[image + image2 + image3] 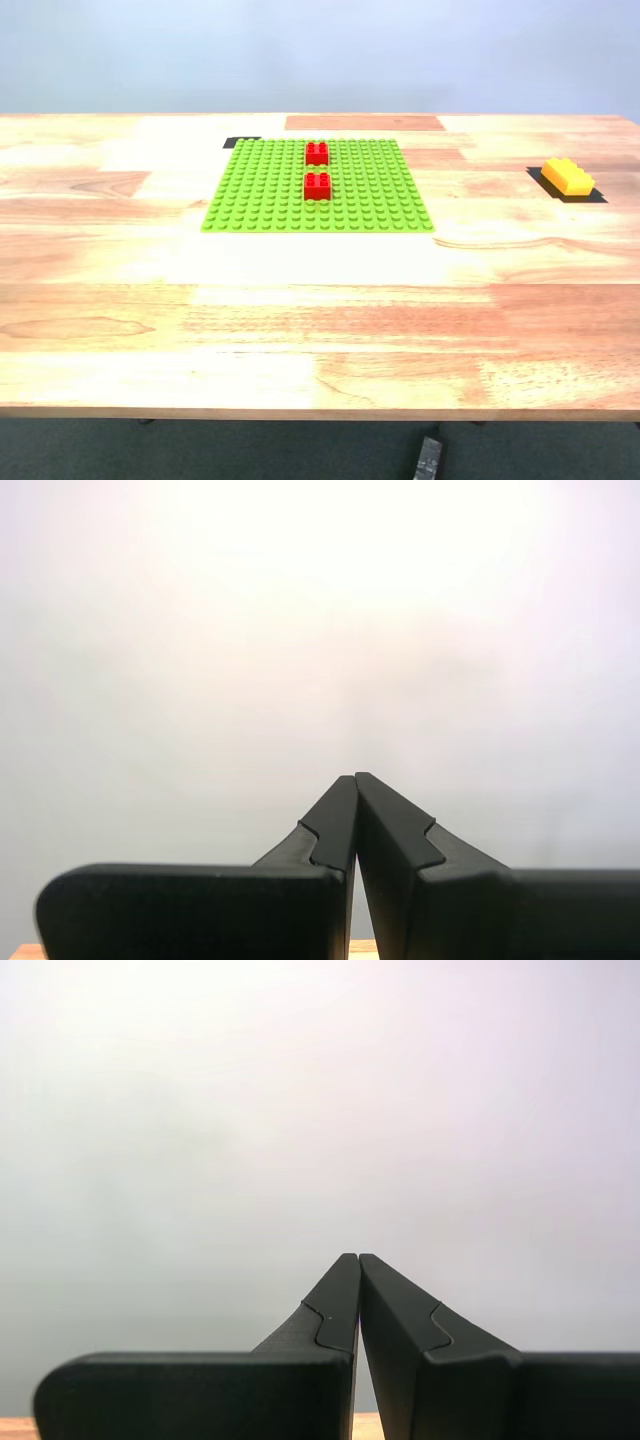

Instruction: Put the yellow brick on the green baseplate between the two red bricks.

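Note:
The green baseplate [270,190] lies flat at the table's far middle. Two red bricks stand on it in a line going away from me: the far one [317,152] and the near one [318,185], with a small gap between them. The yellow brick [567,177] lies on a black patch at the exterior view's far right, off the plate. My first gripper [356,776] is shut and empty, facing a blank wall. My second gripper [358,1256] is shut and empty too, facing the wall. Neither gripper shows in the exterior view.
The wooden table [300,320] fills the exterior view, its near edge at the bottom. A black tape mark [238,142] peeks from the plate's far corner. A dark object [428,458] lies on the floor below the near edge.

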### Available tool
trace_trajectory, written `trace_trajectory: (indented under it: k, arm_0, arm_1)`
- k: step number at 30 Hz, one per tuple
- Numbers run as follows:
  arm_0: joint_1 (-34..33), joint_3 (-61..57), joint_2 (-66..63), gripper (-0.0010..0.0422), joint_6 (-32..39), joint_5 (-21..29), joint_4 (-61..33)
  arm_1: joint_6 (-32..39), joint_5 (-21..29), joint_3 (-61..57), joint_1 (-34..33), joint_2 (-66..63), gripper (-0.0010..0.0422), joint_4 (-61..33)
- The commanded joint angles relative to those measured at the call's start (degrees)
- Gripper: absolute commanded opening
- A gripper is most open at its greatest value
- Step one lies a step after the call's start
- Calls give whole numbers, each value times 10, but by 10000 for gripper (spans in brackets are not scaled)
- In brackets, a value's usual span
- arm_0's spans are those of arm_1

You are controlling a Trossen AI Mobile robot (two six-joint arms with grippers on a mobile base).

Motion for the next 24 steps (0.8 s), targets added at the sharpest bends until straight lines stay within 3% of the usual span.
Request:
trace_trajectory:
  k: [1, 12, 15, 17, 24]
  arm_0:
    - [0, -1, -1, 0, 0, 0, -1]
    - [0, -11, -5, 0, -3, 9, -9]
    - [0, 1, -19, 0, -1, 59, -65]
    - [0, 14, -25, 0, -2, 89, -106]
    - [0, 82, -29, 0, -2, 231, -264]
  arm_1:
    - [-2, 1, 0, 0, -1, 0, -2]
    - [-5, -12, 0, 3, -6, 0, -46]
    - [-27, -54, 0, 4, -25, 0, -61]
    - [-22, -56, 10, 4, -34, 0, -89]
    - [-39, -55, 137, -10, -17, 0, -337]
